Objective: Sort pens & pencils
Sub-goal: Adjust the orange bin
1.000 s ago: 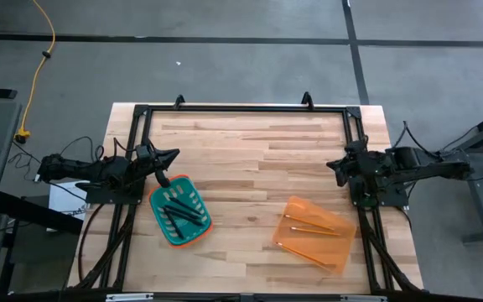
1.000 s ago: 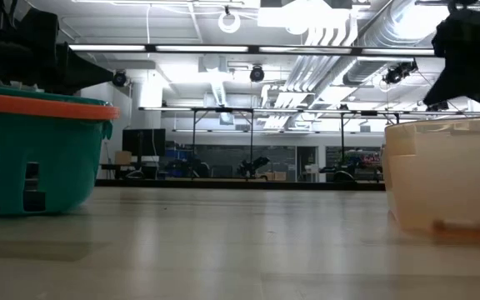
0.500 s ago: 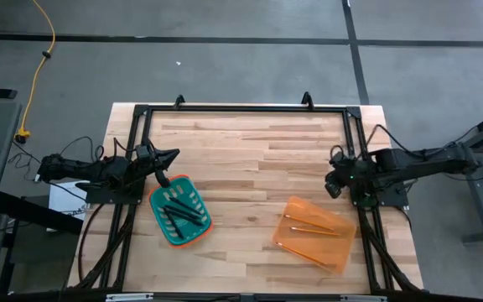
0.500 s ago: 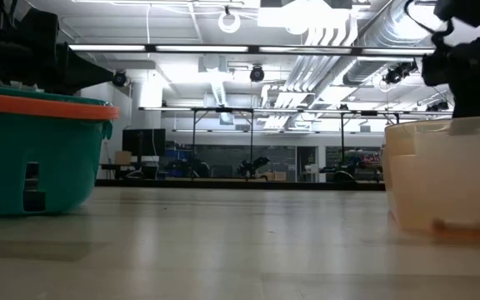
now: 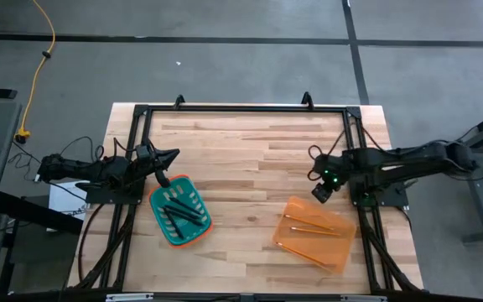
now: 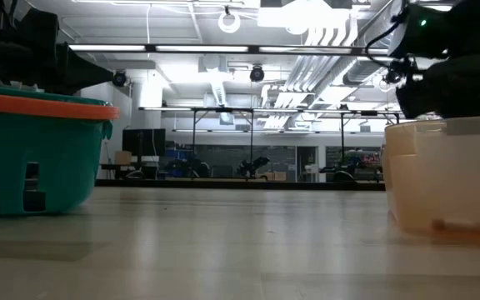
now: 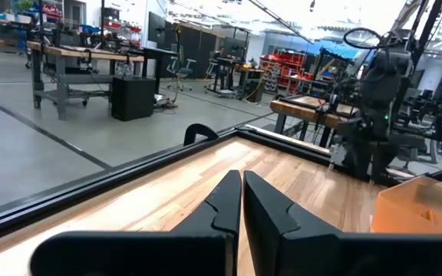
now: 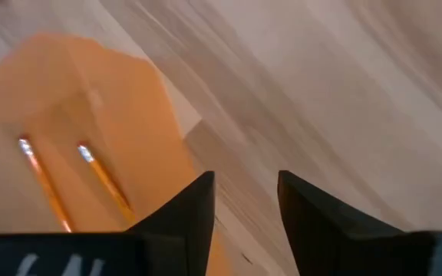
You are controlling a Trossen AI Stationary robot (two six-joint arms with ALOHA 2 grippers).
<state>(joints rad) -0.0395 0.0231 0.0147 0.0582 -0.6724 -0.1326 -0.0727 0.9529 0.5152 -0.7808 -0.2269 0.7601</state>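
Dark pens [image 5: 179,211] lie inside a teal basket [image 5: 193,228] at the near left. Orange-tan pencils [image 5: 313,228] lie flat in an orange tray [image 5: 335,220] at the near right; the right wrist view shows two pencils [image 8: 106,184]. My right gripper [image 5: 320,190] hangs tipped downward over the wood beside the tray's far left corner. It is open [image 8: 244,192] with nothing between its fingers. My left gripper [image 5: 173,156] waits level and shut [image 7: 242,192] just beyond the basket's far rim, touching nothing.
A black metal frame [image 5: 241,108] runs along the table's far, left and right edges. Bare wood [image 5: 250,168] stretches between basket and tray. In the low view the basket [image 6: 32,150] stands at the left and the tray [image 6: 448,183] at the right.
My right gripper has swung out from the table's right edge toward the left and the near side. It has sunk and tipped from near level to pointing steeply down, close to the orange tray's far left corner. Nothing else has moved.
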